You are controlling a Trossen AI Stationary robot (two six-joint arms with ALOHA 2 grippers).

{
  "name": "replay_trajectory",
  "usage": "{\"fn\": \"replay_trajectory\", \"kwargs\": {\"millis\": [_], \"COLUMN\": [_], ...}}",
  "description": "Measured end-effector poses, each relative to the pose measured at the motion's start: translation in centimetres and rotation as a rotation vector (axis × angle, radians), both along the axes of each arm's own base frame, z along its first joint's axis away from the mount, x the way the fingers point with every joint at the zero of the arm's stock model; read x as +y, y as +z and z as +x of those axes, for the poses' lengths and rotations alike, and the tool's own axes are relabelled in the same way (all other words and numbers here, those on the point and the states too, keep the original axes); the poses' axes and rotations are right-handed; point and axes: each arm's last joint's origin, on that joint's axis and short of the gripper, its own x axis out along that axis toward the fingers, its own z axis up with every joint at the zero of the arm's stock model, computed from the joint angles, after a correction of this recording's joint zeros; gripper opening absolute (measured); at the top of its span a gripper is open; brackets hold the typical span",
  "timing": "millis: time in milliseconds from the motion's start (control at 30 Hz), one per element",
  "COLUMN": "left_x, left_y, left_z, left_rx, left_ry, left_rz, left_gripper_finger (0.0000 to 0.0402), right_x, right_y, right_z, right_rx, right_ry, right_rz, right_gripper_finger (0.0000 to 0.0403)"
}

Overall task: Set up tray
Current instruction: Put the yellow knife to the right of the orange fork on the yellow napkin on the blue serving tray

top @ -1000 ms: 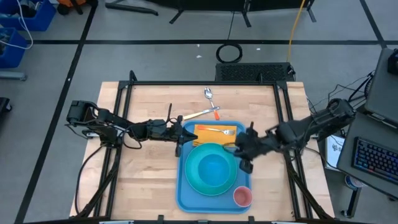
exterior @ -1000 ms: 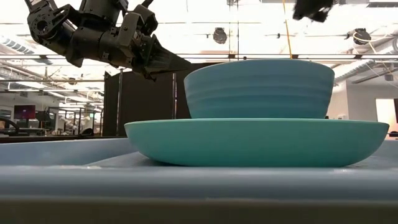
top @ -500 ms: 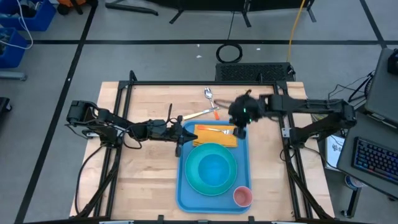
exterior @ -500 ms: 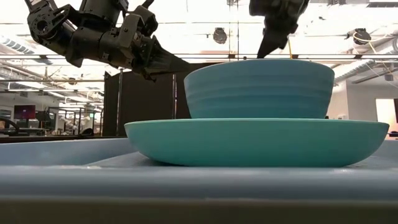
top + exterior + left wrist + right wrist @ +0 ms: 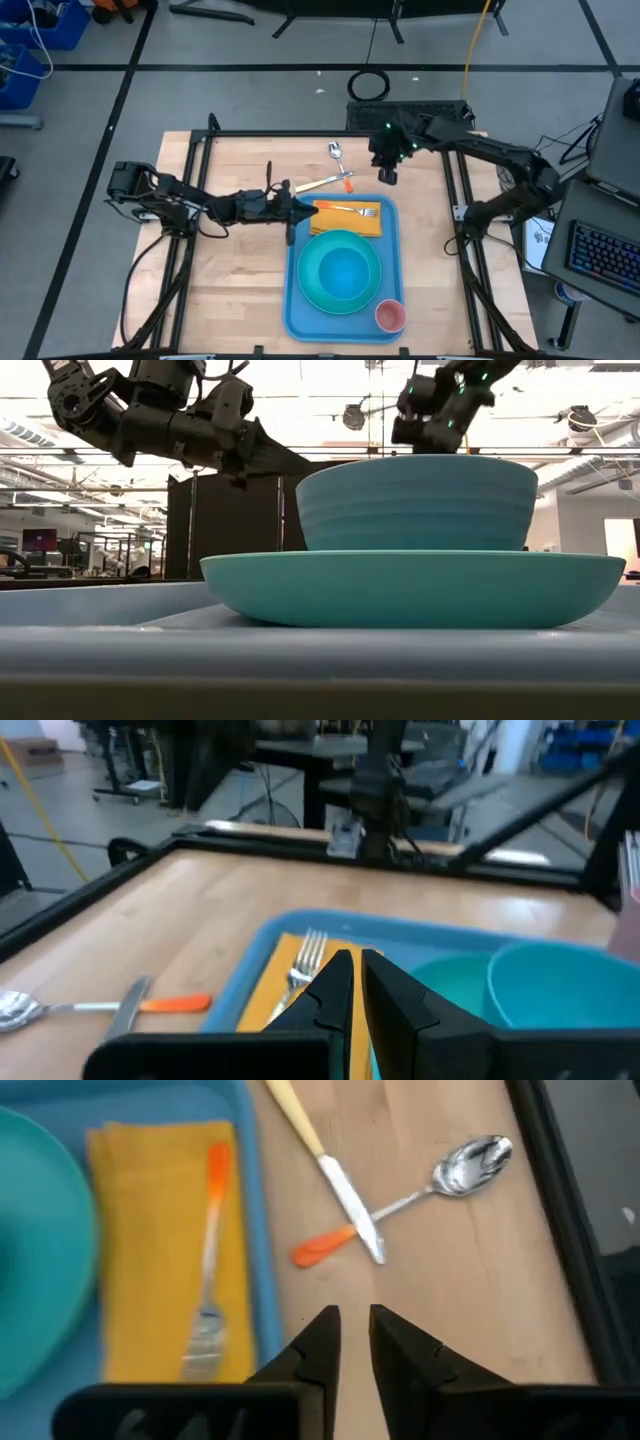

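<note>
While the left arm stretches low across the surface, its end effector (image 5: 291, 212) sits at the tray's (image 5: 296, 300) left rim near the far corner, fingers (image 5: 335, 990) nearly together and empty. Reaching over the far edge, the right end effector (image 5: 388, 176) hangs above bare wood beside the spoon (image 5: 470, 1166) and knife (image 5: 335, 1175), its narrow gap empty. From the low view, bowl (image 5: 415, 500) and plate (image 5: 410, 588) hide the fork (image 5: 350, 210) and napkin (image 5: 345, 218).
</note>
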Motion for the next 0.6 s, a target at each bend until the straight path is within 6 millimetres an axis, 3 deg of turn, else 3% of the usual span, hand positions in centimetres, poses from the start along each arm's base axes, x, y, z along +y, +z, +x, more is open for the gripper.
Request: {"fn": "replay_trajectory", "kwargs": {"millis": [133,300,433,600], "left_x": [0.7,2.6,4.8,7.5], "left_y": [0.1,0.5,1.2,2.1], "left_z": [0.0,-0.9,-2.4,-3.1], "left_rx": [-0.016,0.082,0.175,0.336], "left_ry": [0.032,0.148,0.318,0.322], "left_rz": [-0.035,-0.046,-0.102,-0.177], "left_gripper_finger": [0.0031,0.0031,0.0031,0.0031], "right_x": [-2.6,-5.2,-6.1,-6.2], "right_y": [-1.8,-2.0,-1.8,-3.4], "right_z": [0.0,-1.3,-2.3,-3.2], "right_rx": [0.031,0.016,-0.051,-0.192], "right_ry": [0.032,-0.029,-0.049,-0.027], "right_rz": [-0.037,-0.076,-0.077,-0.085], "right_gripper_finger": [0.0074,0.0076,0.0065,0.0057]}}
